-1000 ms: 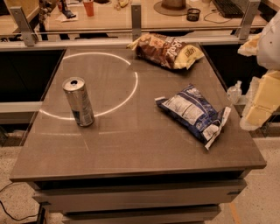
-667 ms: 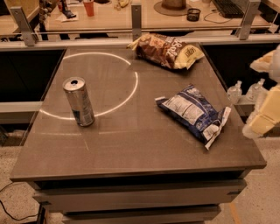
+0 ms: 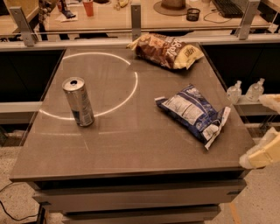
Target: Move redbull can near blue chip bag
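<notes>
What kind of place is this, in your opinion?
Probably an office or lab: a desk behind with a keyboard and red cup, a grey table in front. The gripper is at the right edge.

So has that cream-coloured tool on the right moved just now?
Yes. The tool has dropped down the picture: it was level with the blue chip bag, and now sits beside the table's near right corner.

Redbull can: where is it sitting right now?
In the camera view the redbull can stands upright on the table's left side, on the white ring, apart from the blue chip bag at right; the claw is off the table's right edge.
</notes>
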Available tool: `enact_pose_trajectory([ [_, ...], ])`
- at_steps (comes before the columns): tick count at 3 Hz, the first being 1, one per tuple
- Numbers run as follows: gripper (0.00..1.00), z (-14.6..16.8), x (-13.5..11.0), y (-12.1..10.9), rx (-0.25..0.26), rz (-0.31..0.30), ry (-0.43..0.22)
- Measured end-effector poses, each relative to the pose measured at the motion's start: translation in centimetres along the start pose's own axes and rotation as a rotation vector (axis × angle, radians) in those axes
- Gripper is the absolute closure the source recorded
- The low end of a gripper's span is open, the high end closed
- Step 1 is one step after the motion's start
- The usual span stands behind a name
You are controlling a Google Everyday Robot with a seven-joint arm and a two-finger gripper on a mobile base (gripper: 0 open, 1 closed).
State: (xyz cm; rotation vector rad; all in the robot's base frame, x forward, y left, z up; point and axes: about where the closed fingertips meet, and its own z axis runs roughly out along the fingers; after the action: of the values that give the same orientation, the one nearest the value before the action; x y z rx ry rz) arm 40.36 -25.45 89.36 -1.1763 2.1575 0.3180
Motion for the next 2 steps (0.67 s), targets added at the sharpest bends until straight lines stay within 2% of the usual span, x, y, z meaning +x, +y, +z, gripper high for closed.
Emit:
enact_pose_trajectory([
  [1,0.0,0.4,0.3,4.0,-0.043,0.023,-0.157],
  [2,0.0,-0.7,-1.8,7.5,-0.055,0.043,-0.301],
])
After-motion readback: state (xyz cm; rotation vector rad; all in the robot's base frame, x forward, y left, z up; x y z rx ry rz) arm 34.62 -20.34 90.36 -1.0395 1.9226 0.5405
